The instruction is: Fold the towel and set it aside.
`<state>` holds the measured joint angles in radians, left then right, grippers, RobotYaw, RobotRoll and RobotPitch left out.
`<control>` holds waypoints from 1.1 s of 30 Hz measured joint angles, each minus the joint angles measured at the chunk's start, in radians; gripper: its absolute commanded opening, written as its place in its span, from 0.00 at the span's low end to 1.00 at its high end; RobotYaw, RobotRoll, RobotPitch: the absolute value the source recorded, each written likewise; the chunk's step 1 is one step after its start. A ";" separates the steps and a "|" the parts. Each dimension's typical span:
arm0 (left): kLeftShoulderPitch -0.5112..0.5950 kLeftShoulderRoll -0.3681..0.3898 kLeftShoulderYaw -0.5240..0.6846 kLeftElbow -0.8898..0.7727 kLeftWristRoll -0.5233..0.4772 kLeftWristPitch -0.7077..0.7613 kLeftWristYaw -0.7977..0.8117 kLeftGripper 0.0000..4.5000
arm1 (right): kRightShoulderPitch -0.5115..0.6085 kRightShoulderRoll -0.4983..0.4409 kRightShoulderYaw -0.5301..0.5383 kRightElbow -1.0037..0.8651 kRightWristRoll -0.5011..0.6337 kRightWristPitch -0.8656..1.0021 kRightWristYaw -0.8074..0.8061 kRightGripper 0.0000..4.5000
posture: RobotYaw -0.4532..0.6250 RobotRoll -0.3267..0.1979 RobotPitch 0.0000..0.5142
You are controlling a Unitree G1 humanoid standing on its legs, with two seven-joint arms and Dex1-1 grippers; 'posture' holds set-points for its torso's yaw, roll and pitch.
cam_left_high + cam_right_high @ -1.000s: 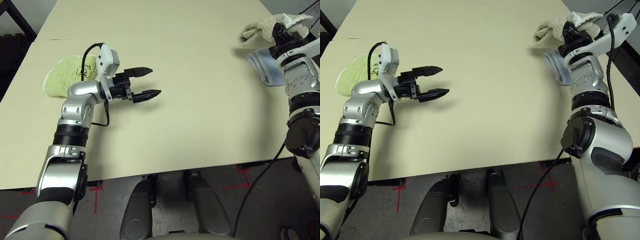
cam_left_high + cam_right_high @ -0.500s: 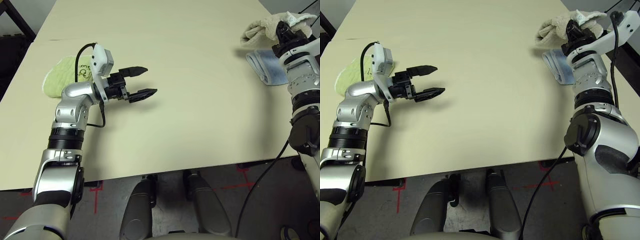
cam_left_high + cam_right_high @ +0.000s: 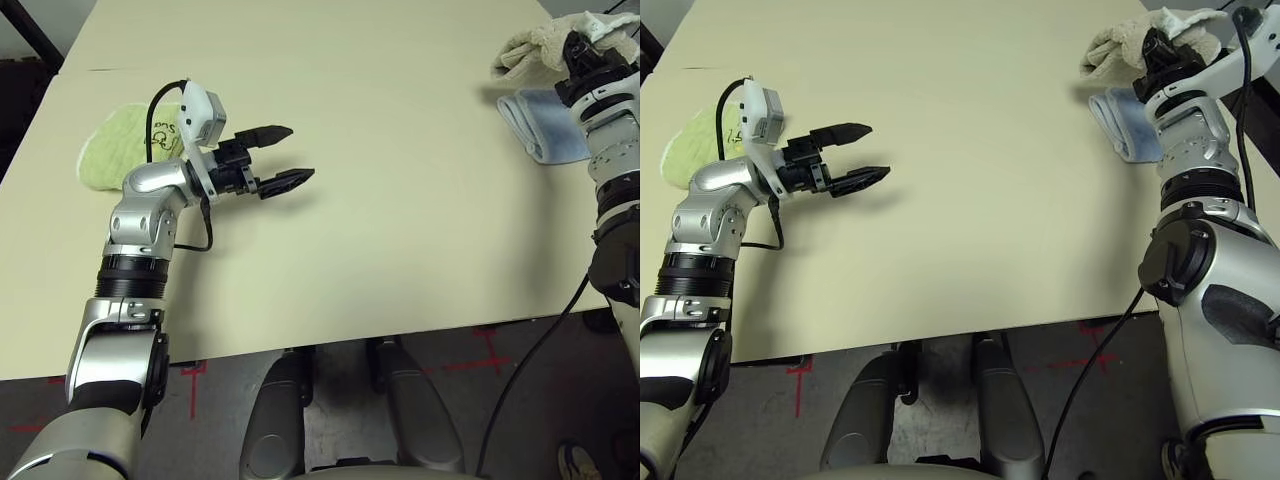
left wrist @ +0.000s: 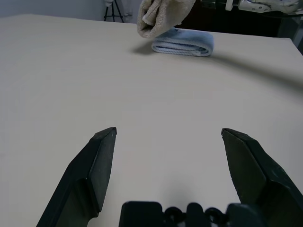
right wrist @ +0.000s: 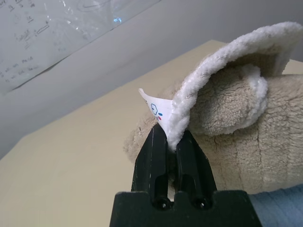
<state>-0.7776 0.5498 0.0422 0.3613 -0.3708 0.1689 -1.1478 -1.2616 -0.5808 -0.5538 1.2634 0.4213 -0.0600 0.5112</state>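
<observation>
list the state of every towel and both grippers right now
beige towel: bunched, edge pinched by the right gripper, held above the light blue one
light blue towel: folded, flat on the table
green towel: lying flat by the left arm
left gripper: open, holding nothing
right gripper: shut on the beige towel

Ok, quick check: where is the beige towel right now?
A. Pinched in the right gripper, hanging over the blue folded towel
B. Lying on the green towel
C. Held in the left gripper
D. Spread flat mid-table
A: the right gripper is shut on the edge of the beige towel, which hangs bunched over the light blue folded towel; the left gripper is open with nothing between its fingers.
</observation>
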 measured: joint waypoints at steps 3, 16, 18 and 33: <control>0.003 0.000 0.001 -0.001 0.000 0.001 0.000 1.00 | -0.004 0.000 -0.001 0.000 -0.004 0.000 0.001 0.01 | 0.42 0.62 0.64; 0.020 0.018 0.030 -0.031 -0.001 0.010 0.005 1.00 | -0.026 -0.034 -0.003 0.006 -0.011 -0.008 0.009 0.01 | 0.42 0.62 0.70; 0.020 0.017 0.034 -0.030 -0.001 0.010 0.010 1.00 | -0.027 -0.037 -0.002 0.007 -0.017 -0.009 0.011 0.01 | 0.42 0.62 0.70; 0.017 0.015 0.035 -0.007 -0.001 -0.006 0.025 1.00 | -0.027 -0.031 0.003 0.019 -0.029 -0.009 0.029 0.01 | 0.43 0.62 0.67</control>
<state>-0.7603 0.5646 0.0772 0.3544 -0.3715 0.1625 -1.1227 -1.2889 -0.6117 -0.5512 1.2827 0.3924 -0.0685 0.5407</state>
